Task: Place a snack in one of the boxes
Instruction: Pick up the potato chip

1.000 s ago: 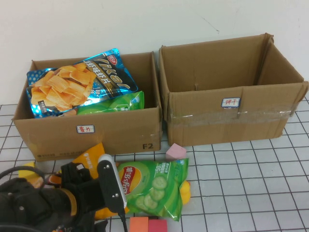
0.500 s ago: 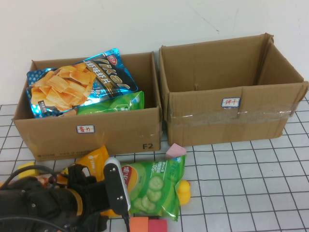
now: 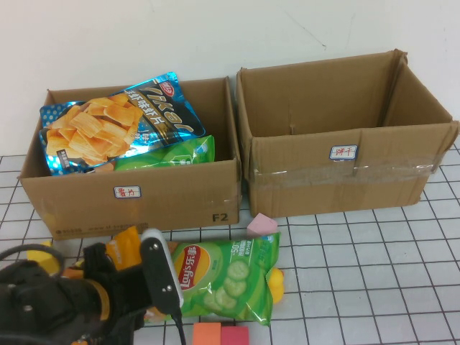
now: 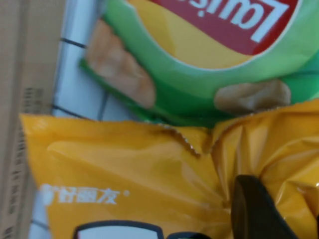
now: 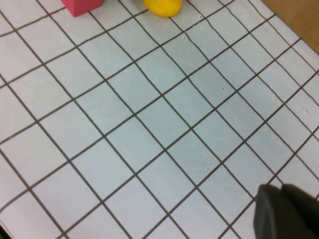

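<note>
The orange snack bag [image 4: 124, 179] lies on the gridded surface [image 3: 359, 273] just in front of the left cardboard box [image 3: 144, 198], partly over the green Lay's chip bag [image 3: 223, 277]. The left gripper [image 3: 115, 269] sits over the orange bag, jaws pinching its crinkled foil. The right gripper [image 5: 284, 214] hovers above bare grid, jaws clenched on nothing. The right cardboard box [image 3: 345, 144] stands alongside.

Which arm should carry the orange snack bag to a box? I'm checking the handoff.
Left. The left gripper is already at the orange snack bag, near the left box. The right gripper hangs shut over bare table.
</note>
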Action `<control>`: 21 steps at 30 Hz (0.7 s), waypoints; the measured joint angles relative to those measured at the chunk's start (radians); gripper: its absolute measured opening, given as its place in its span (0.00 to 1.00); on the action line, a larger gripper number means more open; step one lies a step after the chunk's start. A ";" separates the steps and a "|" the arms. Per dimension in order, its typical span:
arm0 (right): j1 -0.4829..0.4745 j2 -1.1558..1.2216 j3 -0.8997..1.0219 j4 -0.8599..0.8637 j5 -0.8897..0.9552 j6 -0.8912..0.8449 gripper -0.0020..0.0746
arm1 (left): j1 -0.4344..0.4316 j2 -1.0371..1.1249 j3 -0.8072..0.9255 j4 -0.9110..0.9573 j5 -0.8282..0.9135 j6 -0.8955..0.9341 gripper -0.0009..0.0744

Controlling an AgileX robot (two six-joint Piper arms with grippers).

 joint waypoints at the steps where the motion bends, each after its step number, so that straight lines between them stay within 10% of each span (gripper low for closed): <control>1: 0.000 0.000 0.000 0.000 0.000 0.000 0.02 | 0.000 -0.019 0.000 -0.002 0.005 -0.002 0.19; 21: 0.000 0.000 0.000 0.000 -0.002 0.000 0.02 | 0.000 -0.382 0.007 -0.012 0.114 -0.033 0.05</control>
